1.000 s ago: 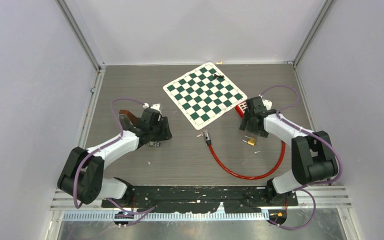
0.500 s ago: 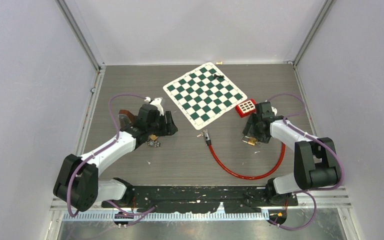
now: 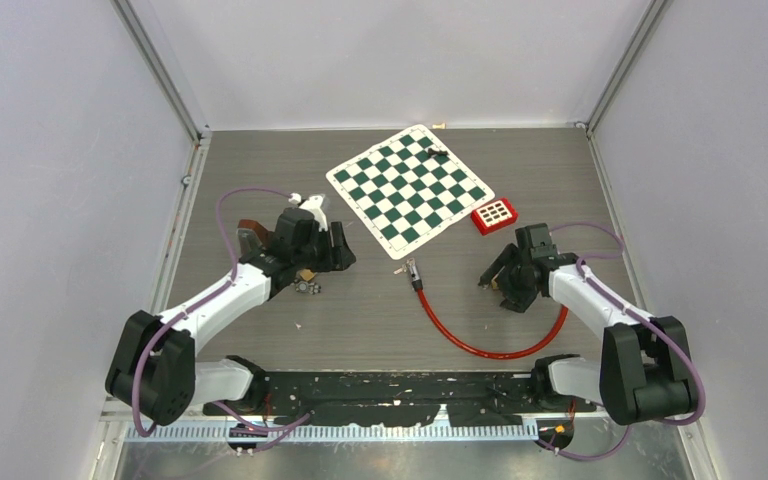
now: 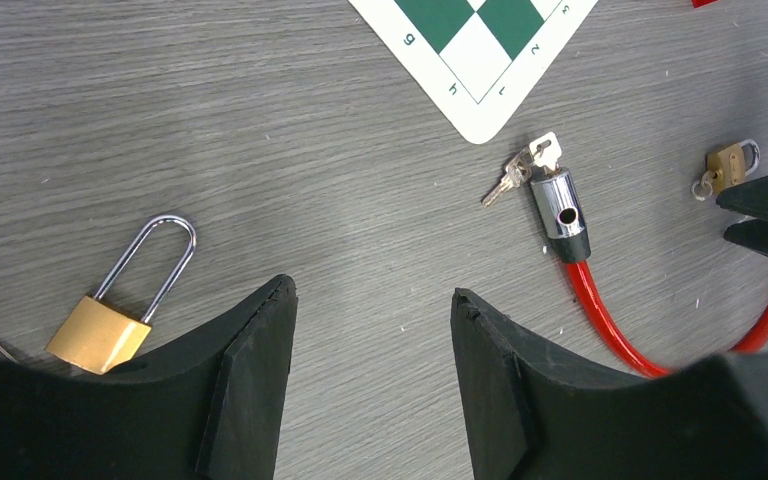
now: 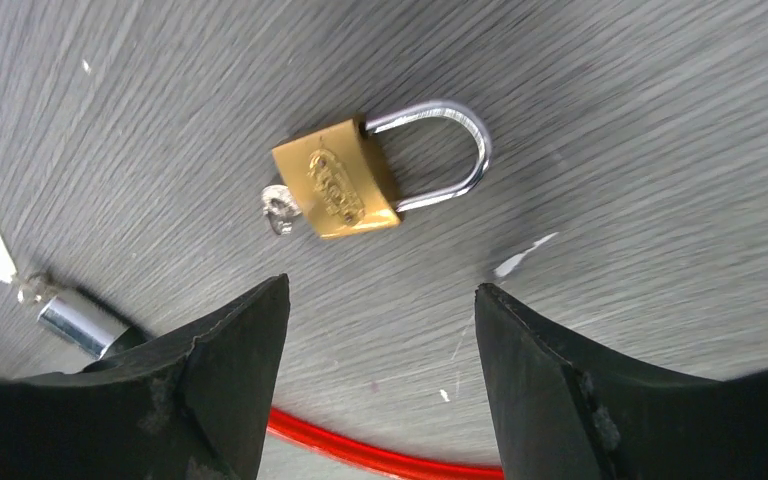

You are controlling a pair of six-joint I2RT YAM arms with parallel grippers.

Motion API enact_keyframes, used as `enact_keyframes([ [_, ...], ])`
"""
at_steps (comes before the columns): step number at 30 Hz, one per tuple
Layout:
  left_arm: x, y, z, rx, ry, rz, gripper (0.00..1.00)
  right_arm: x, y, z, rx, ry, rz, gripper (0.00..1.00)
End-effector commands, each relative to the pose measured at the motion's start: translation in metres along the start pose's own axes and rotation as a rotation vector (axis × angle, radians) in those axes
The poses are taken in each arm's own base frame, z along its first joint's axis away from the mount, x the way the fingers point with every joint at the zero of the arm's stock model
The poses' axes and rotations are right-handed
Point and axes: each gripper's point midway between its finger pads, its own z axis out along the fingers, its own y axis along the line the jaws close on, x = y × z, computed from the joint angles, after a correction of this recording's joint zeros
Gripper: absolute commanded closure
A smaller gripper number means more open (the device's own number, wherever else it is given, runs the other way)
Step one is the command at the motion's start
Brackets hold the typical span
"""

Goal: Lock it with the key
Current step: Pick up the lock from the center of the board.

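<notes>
1. 2 brass padlocks lie flat on the grey table (image 3: pixel 360 320), 1 by each gripper.
2. The right gripper (image 5: pixel 380 292) has its jaws spread wide and holds nothing. The small padlock (image 5: pixel 345 190) lies just ahead of the gap between its fingers, not touching either.
3. This small padlock has a squat brass body with a stamped mark and a short silver shackle (image 5: pixel 455 150) whose 2 legs both meet the body. A small silver key (image 5: pixel 278 212) sits at the end of the body away from the shackle.
4. The left gripper (image 4: pixel 372 298) is also spread apart and empty. The long-shackle padlock (image 4: pixel 100 335) lies just outside its left finger, its body partly hidden by that finger, its tall narrow shackle pointing away from the gripper.
5. Ahead of the left gripper, well apart, lies the cable lock's silver head (image 4: pixel 560 215) with keys (image 4: pixel 520 170) beside it and the red cable (image 3: pixel 480 345) trailing off.
</notes>
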Motion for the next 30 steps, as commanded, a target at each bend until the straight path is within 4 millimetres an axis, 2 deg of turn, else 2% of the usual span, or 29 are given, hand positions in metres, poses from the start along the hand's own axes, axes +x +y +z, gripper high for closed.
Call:
enact_keyframes([
  [1,-0.018,-0.009,-0.005,0.028,-0.051,0.035,0.43,-0.032,-0.008,-0.011,0.108,-0.139,-0.020,0.25],
  [5,-0.019,-0.008,-0.006,0.024,-0.058,0.037,0.43,-0.054,-0.008,-0.008,0.165,-0.215,-0.021,0.24],
  [6,-0.020,-0.008,-0.007,0.022,-0.059,0.037,0.43,-0.059,-0.003,-0.009,0.161,-0.227,-0.022,0.24],
  [10,-0.021,-0.006,-0.008,0.009,-0.066,0.046,0.43,-0.070,0.000,0.004,0.206,-0.228,-0.049,0.24],
  [16,-0.024,-0.002,-0.011,-0.014,-0.078,0.058,0.42,-0.065,0.000,0.014,0.200,-0.187,-0.114,0.23],
  [22,-0.024,0.000,-0.010,-0.027,-0.079,0.063,0.42,-0.064,0.003,0.015,0.185,-0.182,-0.120,0.23],
  [26,-0.025,0.000,-0.008,-0.025,-0.075,0.062,0.42,-0.068,0.027,0.016,0.068,-0.187,-0.161,0.25],
  [30,-0.026,-0.001,-0.007,-0.024,-0.076,0.065,0.42,-0.062,0.064,0.019,-0.105,-0.125,-0.229,0.30],
])
